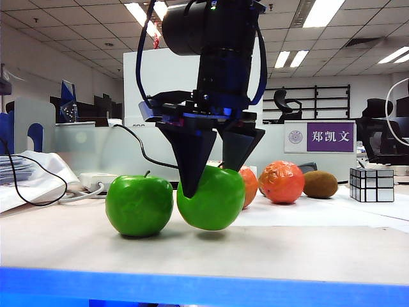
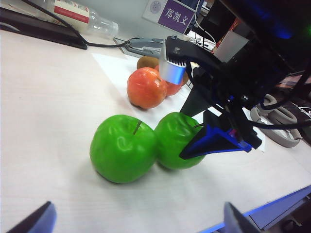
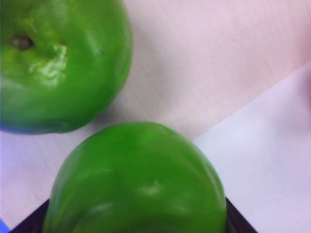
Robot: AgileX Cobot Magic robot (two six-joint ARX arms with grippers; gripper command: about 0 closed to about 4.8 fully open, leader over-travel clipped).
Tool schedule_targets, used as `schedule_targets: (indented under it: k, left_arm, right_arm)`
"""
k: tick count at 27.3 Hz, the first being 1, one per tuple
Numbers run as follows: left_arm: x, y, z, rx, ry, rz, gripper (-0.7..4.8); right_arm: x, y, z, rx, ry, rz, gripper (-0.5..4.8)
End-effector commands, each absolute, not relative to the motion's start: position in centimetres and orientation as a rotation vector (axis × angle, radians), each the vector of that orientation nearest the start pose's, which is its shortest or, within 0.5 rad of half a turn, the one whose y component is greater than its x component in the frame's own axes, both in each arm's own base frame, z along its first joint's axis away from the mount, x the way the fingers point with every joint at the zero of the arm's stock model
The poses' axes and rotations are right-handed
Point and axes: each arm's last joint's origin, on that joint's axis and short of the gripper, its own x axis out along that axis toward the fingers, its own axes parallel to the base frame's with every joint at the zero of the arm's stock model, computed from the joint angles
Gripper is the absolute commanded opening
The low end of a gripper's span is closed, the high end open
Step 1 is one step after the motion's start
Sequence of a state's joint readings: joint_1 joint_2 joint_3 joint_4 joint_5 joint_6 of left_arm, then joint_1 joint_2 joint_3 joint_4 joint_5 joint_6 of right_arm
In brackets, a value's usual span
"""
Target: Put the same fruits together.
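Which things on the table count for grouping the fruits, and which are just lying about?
Job: left green apple; right green apple, clamped in the right gripper and tilted beside the first; two orange-red fruits behind. Left gripper hangs open, away from the fruit.

Lying about: kiwi, mirror cube, name sign, plastic bottle, white paper sheet.

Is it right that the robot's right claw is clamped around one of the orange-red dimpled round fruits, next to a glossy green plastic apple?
Not quite. The right gripper is clamped around a second glossy green plastic apple, tilted beside the other green apple, as the exterior view shows. The orange-red dimpled round fruits sit untouched farther back.
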State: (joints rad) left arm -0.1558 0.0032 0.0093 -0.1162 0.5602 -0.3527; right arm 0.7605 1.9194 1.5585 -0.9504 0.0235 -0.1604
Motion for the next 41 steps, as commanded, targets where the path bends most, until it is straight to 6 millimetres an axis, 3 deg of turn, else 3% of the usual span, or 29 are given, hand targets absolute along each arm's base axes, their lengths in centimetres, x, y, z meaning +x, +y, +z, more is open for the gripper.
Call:
schedule_targets:
  k: [1,2,7,17,21,31,33,37,40,41]
  left_arm:
    - [8.9,-3.0,15.6,-0.358,0.235,-0.693,4.79]
    - [8.9,-3.0,15.6,-0.358,0.235,-0.693,4.79]
    - [8.9,-3.0,15.6,-0.358,0.235,-0.693,4.79]
    - [8.9,-3.0,15.6,-0.358,0.235,-0.693,4.79]
    - [8.9,-3.0,15.6,-0.358,0.235,-0.693,4.79]
    - [8.9,-3.0,15.6,-0.359,0.236,-0.693,4.79]
    - [8.9,-3.0,15.6,-0.359,0.235,-0.694,4.79]
    - [8.9,-3.0,16.1,-0.387,0.207,-0.714,4.79]
    - [8.4,-3.1,18.5,-0.370,0.070,-0.827,4.79]
    - [8.2,-3.1,19.3,-0.357,0.036,-0.841,4.11]
  right_arm:
    - [28.0,26.6,23.1,-0.635,1.175,0.728,2.88]
    - [28.0,26.6,23.1,-0.635,1.174,0.727,3.38]
    - [28.0,26.6,23.1,-0.636,1.172,0.725,4.79]
    - [28.1,26.6,23.3,-0.628,1.152,0.725,4.79]
    - [28.1,26.2,24.4,-0.665,1.096,0.652,4.79]
    - [25.9,23.9,31.8,-0.559,0.851,0.640,4.79]
    - [25.0,23.0,33.7,-0.527,0.798,0.638,4.79]
    - [21.5,19.6,39.4,-0.447,0.605,0.617,4.79]
    - [16.5,14.9,44.9,-0.342,0.370,0.616,-0.06]
    - [15.5,13.9,45.8,-0.324,0.323,0.616,-0.02]
